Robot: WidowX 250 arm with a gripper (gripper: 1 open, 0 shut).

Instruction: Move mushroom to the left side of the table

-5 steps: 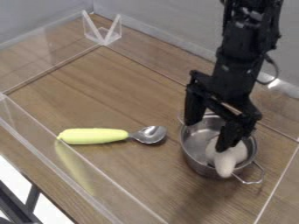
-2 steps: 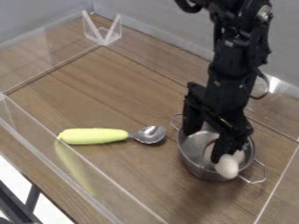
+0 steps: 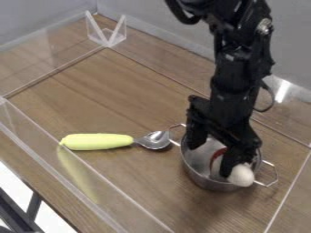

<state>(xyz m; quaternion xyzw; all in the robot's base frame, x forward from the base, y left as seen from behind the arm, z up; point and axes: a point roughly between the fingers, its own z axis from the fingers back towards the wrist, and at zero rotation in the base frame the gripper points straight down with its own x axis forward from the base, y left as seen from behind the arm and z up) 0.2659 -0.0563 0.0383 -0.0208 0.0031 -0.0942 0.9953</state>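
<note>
Brown wood grain covers the counter (image 3: 115,96), edged by low clear acrylic walls (image 3: 91,187), with pale grey surfaces rising behind it. A white wire-like stand (image 3: 105,33) sits near the far left corner of the view, and dark metal parts and white patches show beyond the counter at the lower left. My black arm (image 3: 231,50) reaches down from the top of the view on the right side, bent where it enters, its lower part close to upright over a metal pot (image 3: 206,178) with looped wire handles. My end effector (image 3: 224,167) points downward, its fingers spread wide and lowered into the pot's opening, one toward the left of the view and the other beside the mushroom (image 3: 241,175). The mushroom lies in the pot, toward the side nearer the camera and to the right, partly hidden behind my dark fingers. Its pale, rounded end faces the camera and the lower right; its long axis appears to slope from there up and back to the left, toward a reddish part glimpsed between the fingers. Left of the pot, a spoon (image 3: 100,141) with a yellow-green handle lies crosswise, its metal bowl nearest the pot.
</note>
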